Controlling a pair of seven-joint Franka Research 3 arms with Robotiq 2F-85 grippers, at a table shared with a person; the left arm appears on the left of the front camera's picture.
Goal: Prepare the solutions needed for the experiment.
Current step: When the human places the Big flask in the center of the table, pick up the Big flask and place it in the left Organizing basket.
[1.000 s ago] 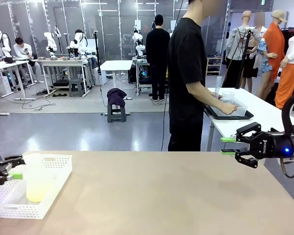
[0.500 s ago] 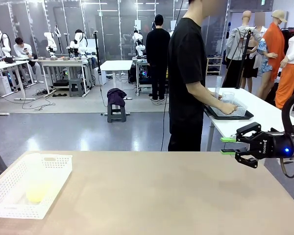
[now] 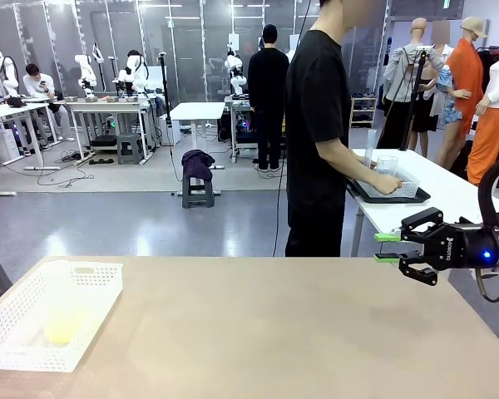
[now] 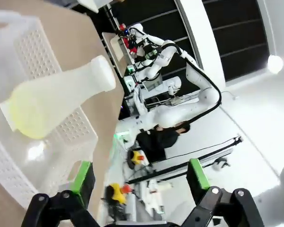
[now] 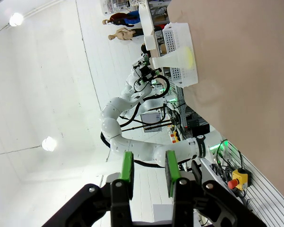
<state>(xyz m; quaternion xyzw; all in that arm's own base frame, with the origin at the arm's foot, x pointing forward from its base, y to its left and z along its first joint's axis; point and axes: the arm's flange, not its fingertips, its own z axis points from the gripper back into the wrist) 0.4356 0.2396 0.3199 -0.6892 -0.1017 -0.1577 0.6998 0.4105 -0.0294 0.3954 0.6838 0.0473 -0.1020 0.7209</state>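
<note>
A translucent conical flask (image 3: 61, 309) stands in the white perforated basket (image 3: 100, 270) at the table's left end. A shallow layer of pale yellow-green solution (image 3: 62, 329) tints its bottom. In the left wrist view the flask (image 4: 57, 99) lies a little beyond my left gripper (image 4: 139, 175), which is open with its green pads wide apart and nothing between them. My right gripper (image 3: 385, 247) hovers over the table's right edge, pointing left, open with a narrow gap and holding nothing. The right wrist view shows that gripper (image 5: 149, 170) and, far off, the basket (image 5: 180, 52).
A person in black (image 3: 316, 125) stands past the far edge, turned to a side table with a dark tray (image 3: 391, 193). The brown tabletop (image 3: 274, 332) spreads bare between the basket and my right gripper.
One second ago my left gripper was at the flask in the basket. It has let go and drawn back out of the front view; the flask stays in the basket. The right arm is still.
</note>
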